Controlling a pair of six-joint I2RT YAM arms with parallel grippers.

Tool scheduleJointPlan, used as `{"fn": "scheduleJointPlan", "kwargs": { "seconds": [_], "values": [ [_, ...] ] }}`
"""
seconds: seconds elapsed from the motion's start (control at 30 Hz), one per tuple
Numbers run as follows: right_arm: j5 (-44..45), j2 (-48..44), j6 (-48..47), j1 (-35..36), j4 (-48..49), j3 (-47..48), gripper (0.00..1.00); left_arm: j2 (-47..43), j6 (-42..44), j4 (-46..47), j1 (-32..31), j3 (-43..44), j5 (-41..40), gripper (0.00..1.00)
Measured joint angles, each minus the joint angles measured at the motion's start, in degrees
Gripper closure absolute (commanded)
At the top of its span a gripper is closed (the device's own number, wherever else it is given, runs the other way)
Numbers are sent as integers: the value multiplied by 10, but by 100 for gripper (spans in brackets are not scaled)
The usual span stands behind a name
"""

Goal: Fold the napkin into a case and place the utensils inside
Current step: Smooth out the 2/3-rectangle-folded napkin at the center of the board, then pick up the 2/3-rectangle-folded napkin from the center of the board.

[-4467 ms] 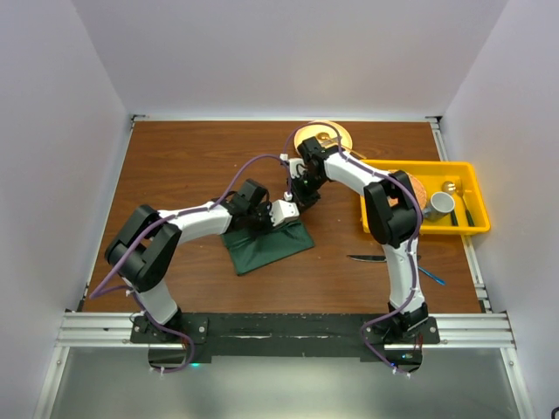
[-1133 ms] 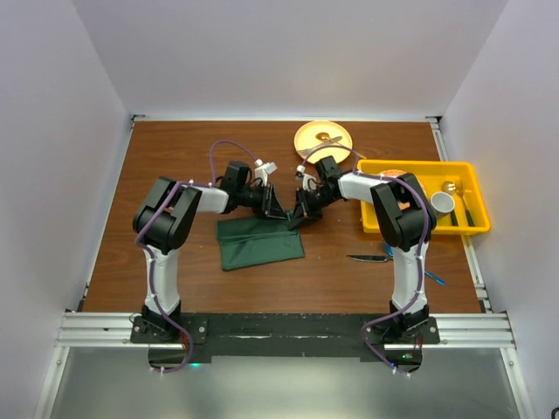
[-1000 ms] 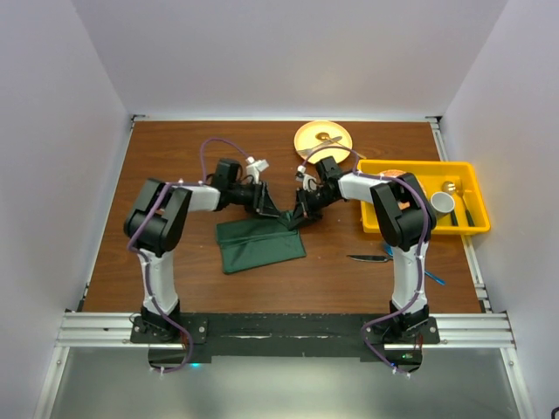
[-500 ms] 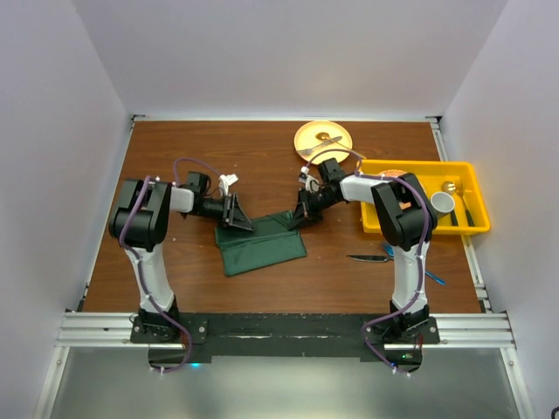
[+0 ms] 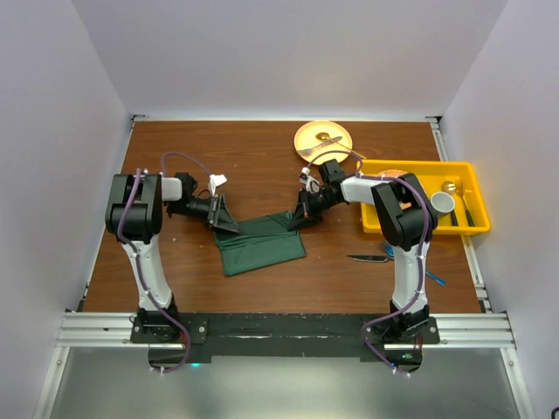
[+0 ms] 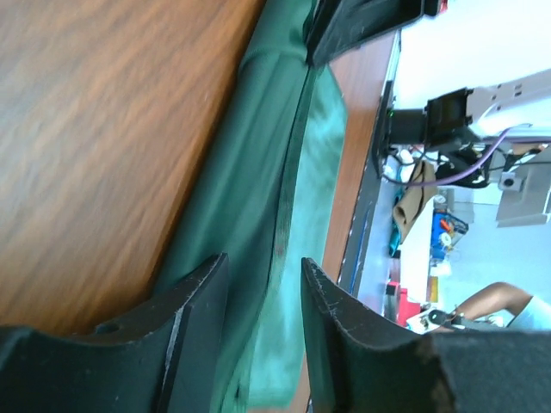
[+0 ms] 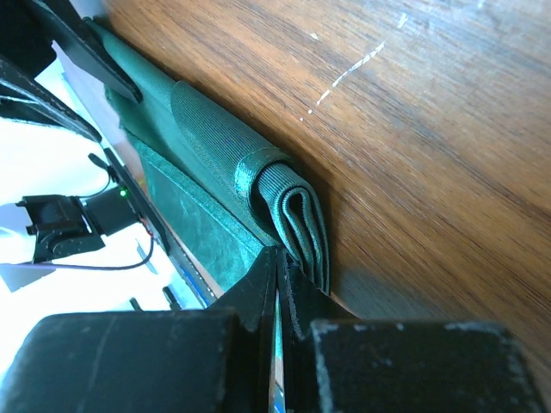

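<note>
I see the napkin (image 5: 262, 244) folded into a thick green rectangle, lying slightly askew on the table (image 5: 192, 166), a little left of the middle. Its far edge runs as a raised ridge between my two grippers.

The right end of that ridge is a stack of curled layers. In the right wrist view it sits just beyond the right gripper (image 7: 275, 260). That gripper's fingers are clenched flat together, with a lower layer of the cloth nipped between the tips. In the top view that corner of the napkin is drawn up off the wood toward the gripper.

The left gripper (image 6: 263, 262) is at the other end of the ridge. Its fingers (image 6: 194, 318) stand apart, straddling the cloth. The fold line runs straight up the gap between them. I see space on either side of it, so I read this gripper as released, not gripping. Bare wood lies to one side of it and green cloth to the other.

Farther out, the knife (image 5: 369, 258) lies on the table to the right of the napkin, well apart from it. The blue fork (image 5: 430, 276) is beyond the knife, near the right arm. A yellow plate (image 5: 303, 133) holding metal cutlery sits at the far side. A yellow bin (image 5: 419, 229) with a cup (image 5: 439, 205) in it stands at the right edge.
</note>
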Motion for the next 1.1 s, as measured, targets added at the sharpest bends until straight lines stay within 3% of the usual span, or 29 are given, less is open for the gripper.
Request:
{"fn": "scheduleJointPlan", "kwargs": {
  "seconds": [0.1, 0.2, 0.33, 0.4, 0.5, 0.6, 0.67, 0.83, 0.97, 1.03, 1.1],
  "values": [
    [0, 0, 3, 0, 1, -1, 100, -3, 57, -55, 31, 2, -13, 60],
    [-1, -2, 7, 0, 6, -4, 100, -27, 92, -80, 59, 6, -48, 59],
    [1, -9, 10, 0, 14, -14, 100, -142, 110, -37, 35, 4, -165, 55],
    [4, -14, 12, 0, 15, -20, 100, -236, 119, 11, -29, -12, -238, 53],
    [10, -19, 14, 0, 17, -26, 100, -376, 134, 106, -186, -72, -350, 53],
    [13, -21, 17, 0, 19, -28, 100, -454, 150, 180, -339, -161, -447, 52],
    [13, -22, 17, 0, 19, -28, 100, -464, 159, 207, -407, -214, -505, 52],
    [14, -22, 18, 0, 19, -29, 100, -438, 166, 240, -524, -283, -632, 52],
    [16, -23, 17, 0, 19, -29, 100, -404, 173, 283, -567, -289, -694, 55],
    [17, -23, 17, 0, 18, -29, 100, -389, 176, 300, -577, -290, -714, 60],
    [18, -23, 16, 0, 17, -28, 100, -379, 179, 318, -582, -290, -726, 73]
  ]
}}
